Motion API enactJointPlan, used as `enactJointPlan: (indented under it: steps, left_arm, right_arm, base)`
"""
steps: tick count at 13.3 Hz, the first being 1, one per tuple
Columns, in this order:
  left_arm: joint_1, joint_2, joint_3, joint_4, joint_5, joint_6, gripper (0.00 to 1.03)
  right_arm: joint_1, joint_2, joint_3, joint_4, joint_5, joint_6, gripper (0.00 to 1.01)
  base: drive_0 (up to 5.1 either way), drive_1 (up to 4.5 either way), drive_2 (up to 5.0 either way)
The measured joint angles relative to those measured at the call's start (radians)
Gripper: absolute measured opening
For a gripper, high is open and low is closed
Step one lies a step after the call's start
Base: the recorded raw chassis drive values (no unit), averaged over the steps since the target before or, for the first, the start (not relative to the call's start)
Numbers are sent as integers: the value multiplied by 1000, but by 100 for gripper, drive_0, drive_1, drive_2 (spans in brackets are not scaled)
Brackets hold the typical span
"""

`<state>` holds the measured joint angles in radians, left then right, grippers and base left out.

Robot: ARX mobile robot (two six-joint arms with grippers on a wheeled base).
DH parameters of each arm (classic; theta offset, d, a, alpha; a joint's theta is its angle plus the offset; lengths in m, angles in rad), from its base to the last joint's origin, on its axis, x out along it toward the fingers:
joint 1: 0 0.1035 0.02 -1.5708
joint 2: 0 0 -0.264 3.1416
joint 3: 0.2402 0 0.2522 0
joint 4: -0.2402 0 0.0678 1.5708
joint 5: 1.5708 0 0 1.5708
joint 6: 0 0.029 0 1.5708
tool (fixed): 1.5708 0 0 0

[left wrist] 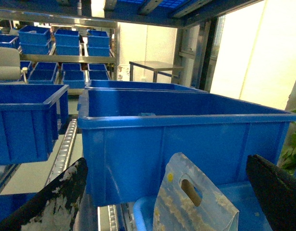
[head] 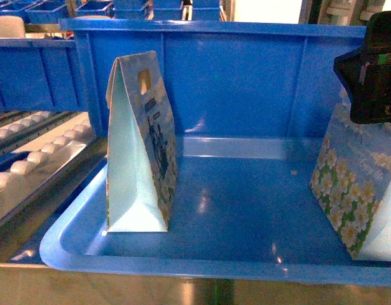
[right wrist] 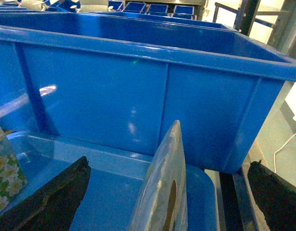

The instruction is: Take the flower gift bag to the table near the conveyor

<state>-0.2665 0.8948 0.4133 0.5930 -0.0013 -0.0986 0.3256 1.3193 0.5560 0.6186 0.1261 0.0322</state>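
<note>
Blue tray (head: 201, 264) holds two flower bags upright; the right end effector (right wrist: 169, 192), fingers spread, straddles the right-edge bag's (right wrist: 162, 187) narrow top.

No text can be read with certainty. The left flower gift bag (head: 144, 146), standing in the blue tray (head: 182, 260), carries small dark printed lines below its handle cut-out, too blurred to decipher. The right flower gift bag (head: 354, 184) shows faint pale script near its upper edge, likewise illegible. The blue bins (left wrist: 186, 139) carry no readable label or number.
</note>
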Motion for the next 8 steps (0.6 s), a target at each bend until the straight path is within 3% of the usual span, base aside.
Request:
enactJointPlan:
  steps: [2, 3, 4, 8]
  left_arm:
    - [0, 0, 0, 0, 0, 0, 98]
    - [0, 0, 0, 0, 0, 0, 98]
    - [0, 0, 0, 0, 0, 0, 98]
    - [0, 0, 0, 0, 0, 0, 98]
  right_arm:
    - [-6, 21, 0, 3, 11, 6, 98]
    - [-5, 27, -4, 15, 12, 6, 79]
    - [-5, 27, -7, 17, 13, 6, 66]
    - [-5, 27, -13, 23, 16, 5, 32]
  base:
    - [0, 0, 0]
    - [0, 0, 0]
    - [0, 0, 0]
    - [0, 0, 0]
